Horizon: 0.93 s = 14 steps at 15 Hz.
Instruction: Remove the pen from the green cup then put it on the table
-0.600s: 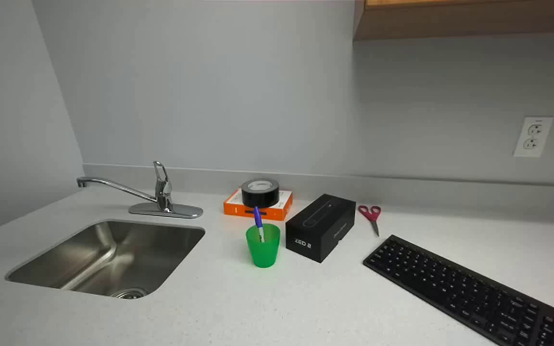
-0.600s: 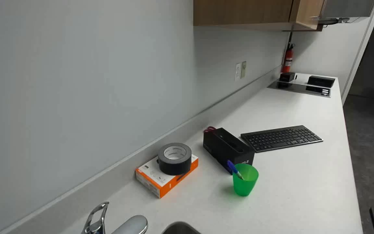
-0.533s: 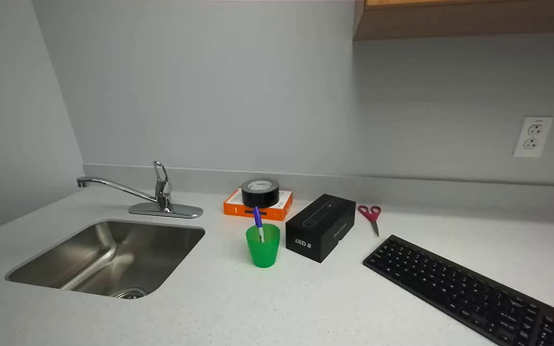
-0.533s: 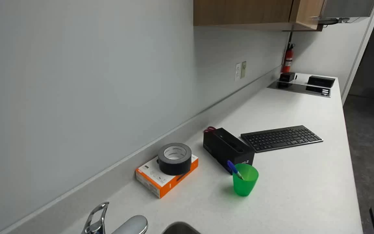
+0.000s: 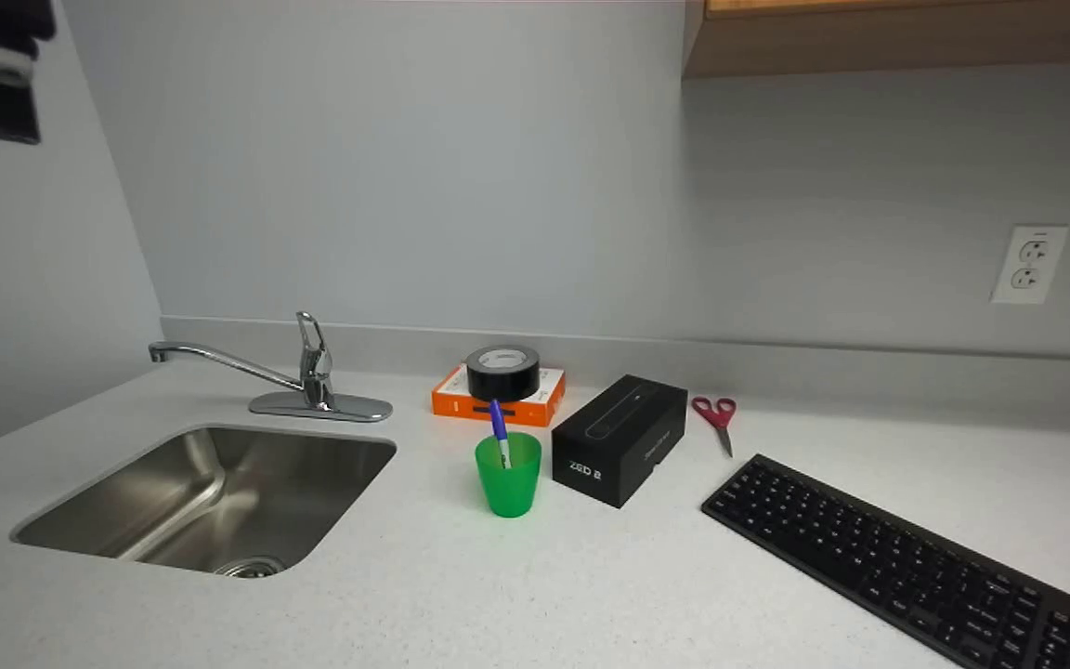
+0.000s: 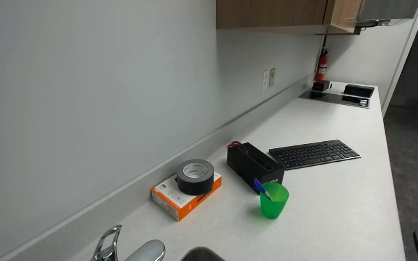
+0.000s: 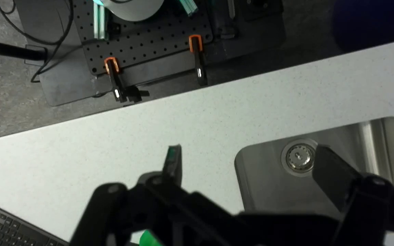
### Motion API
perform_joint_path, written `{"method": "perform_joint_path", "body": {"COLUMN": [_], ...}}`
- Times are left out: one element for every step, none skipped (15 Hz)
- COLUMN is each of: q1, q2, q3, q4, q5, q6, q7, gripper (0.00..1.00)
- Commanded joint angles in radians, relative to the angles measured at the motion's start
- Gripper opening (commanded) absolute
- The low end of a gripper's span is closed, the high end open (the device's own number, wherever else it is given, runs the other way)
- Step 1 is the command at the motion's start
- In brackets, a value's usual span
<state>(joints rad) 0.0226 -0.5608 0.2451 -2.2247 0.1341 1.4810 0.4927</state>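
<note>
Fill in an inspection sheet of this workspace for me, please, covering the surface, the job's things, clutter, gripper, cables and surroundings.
Surface: off-white speckled countertop with an inset steel sink.
Job's things: pen leaning in the upright green cup, blue end up.
Clutter: black tape roll on an orange-and-white box; also a black box, red-handled scissors and keyboard.
Gripper: open, holding nothing.
Cables: black cable looped away from the countertop, in the wrist view.
Surroundings: faucet beside the sink, wall outlet, fire extinguisher at the far end.

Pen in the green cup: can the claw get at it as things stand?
Probably yes, from above: the claw is open, and the pen leans up past the rim of the green cup, nothing visible over it.
</note>
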Motion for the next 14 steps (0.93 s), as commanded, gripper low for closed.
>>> {"method": "perform_joint_path", "body": {"q1": [-0.05, -0.062, -0.074, -0.083, -0.094, -0.1, -0.105, -0.108, -0.11, -0.096, -0.098, -0.098, -0.098, -0.098], "q2": [0.095, 0.126, 0.161, 0.192, 0.229, 0.26, 0.289, 0.315, 0.335, 0.294, 0.314, 0.328, 0.334, 0.336], "q3": [-0.058, -0.079, -0.102, -0.122, -0.144, -0.164, -0.181, -0.195, -0.204, -0.202, -0.212, -0.217, -0.217, -0.217], "q4": [-0.004, -0.007, -0.008, -0.006, -0.003, 0.003, 0.01, 0.017, 0.032, -0.007, 0.001, 0.009, 0.014, 0.017], "q5": [-0.047, -0.06, -0.066, -0.073, -0.08, -0.083, -0.082, -0.079, -0.075, -0.074, -0.074, -0.074, -0.074, -0.074], "q6": [0.16, 0.221, 0.276, 0.323, 0.37, 0.398, 0.422, 0.441, 0.431, 0.425, 0.427, 0.427, 0.427, 0.427], "q7": [-0.026, -0.033, -0.041, -0.044, -0.049, -0.052, -0.057, -0.055, -0.035, -0.047, -0.047, -0.047, -0.046, -0.046], "gripper": [1.0, 1.0, 1.0, 1.0, 1.0, 1.0, 1.0, 1.0, 1.0, 1.0, 1.0, 1.0, 1.0, 1.0]}}
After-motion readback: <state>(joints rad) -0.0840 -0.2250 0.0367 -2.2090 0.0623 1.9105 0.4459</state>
